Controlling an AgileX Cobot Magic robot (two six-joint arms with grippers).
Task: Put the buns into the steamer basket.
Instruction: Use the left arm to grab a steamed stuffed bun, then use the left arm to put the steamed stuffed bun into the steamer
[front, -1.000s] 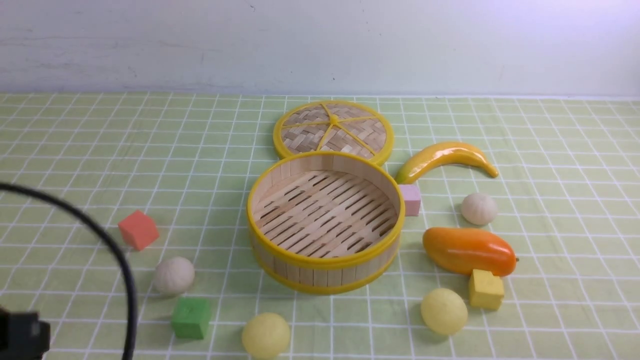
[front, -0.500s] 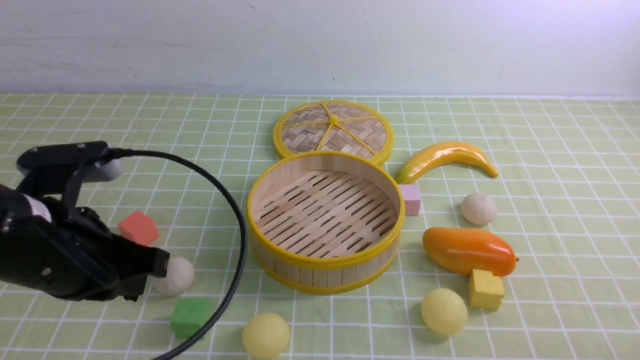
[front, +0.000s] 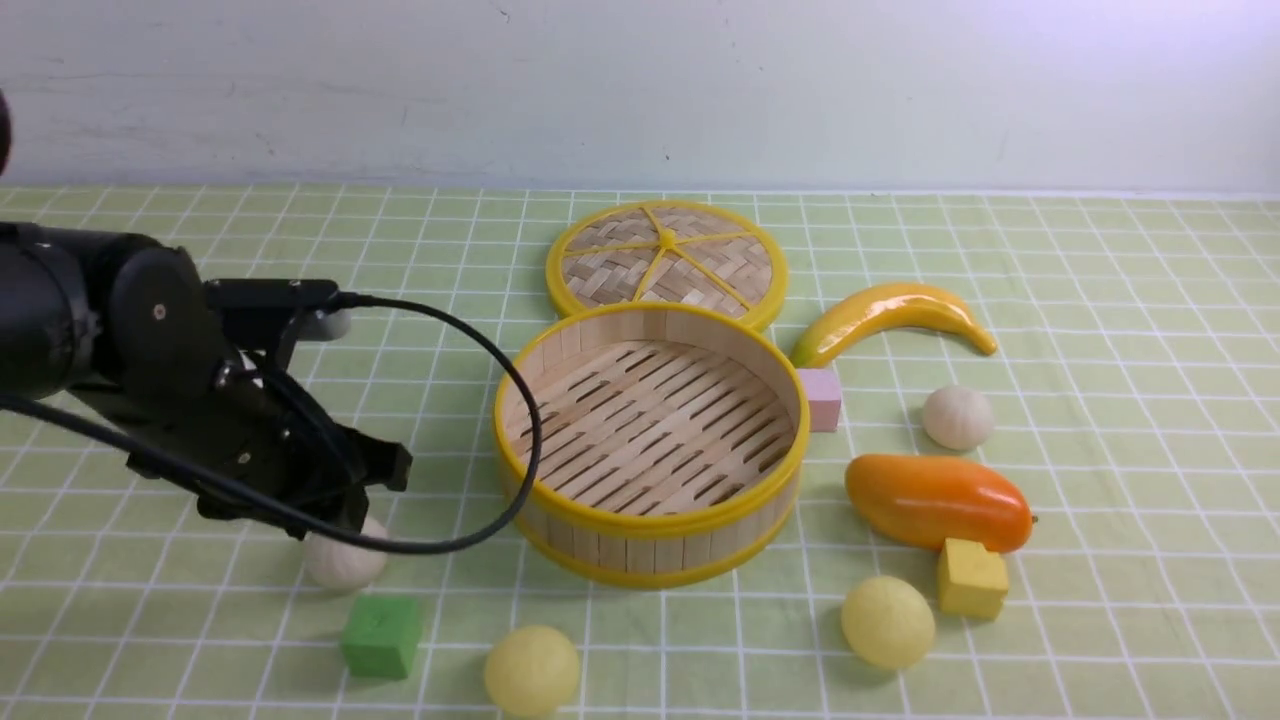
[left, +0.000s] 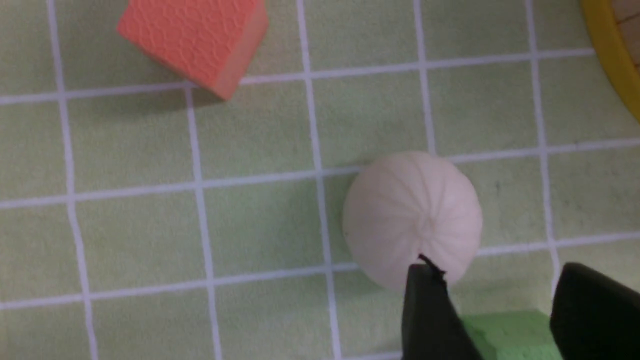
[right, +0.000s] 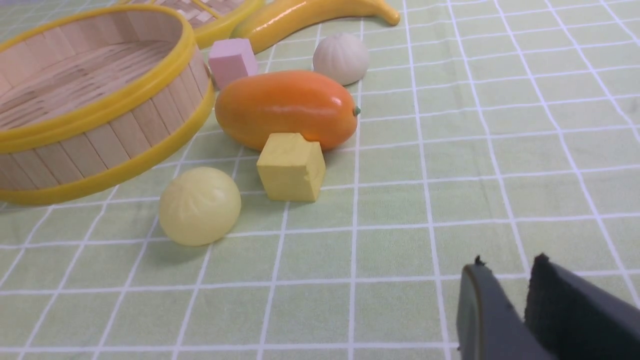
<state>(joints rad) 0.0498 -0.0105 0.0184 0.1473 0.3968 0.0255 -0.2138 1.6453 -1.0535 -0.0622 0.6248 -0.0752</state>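
The steamer basket (front: 650, 520) stands empty mid-table; its rim also shows in the left wrist view (left: 607, 60) and the right wrist view (right: 100, 107). One off-white bun (front: 340, 565) lies left of it, another (front: 958, 417) to the right. Two pale yellow buns (front: 531, 670) (front: 887, 621) lie at the front. My left gripper (front: 350, 495) hovers open just above the left off-white bun (left: 412, 217); in the left wrist view the gripper (left: 500, 272) is empty, one finger overlapping the bun's edge. My right gripper (right: 507, 263) is partly open and empty, on the near side of a yellow bun (right: 199, 205).
The woven lid (front: 667, 262) lies behind the basket. A banana (front: 890, 315), pink cube (front: 822, 398), orange mango (front: 937, 500) and yellow cube (front: 970, 578) lie right of it. A green cube (front: 382, 635) sits near the left bun, and a red cube (left: 192, 40) beyond it.
My left arm has come in from the lower left and moved forward and right, over the left off-white bun. It now hides the red cube in the front view.
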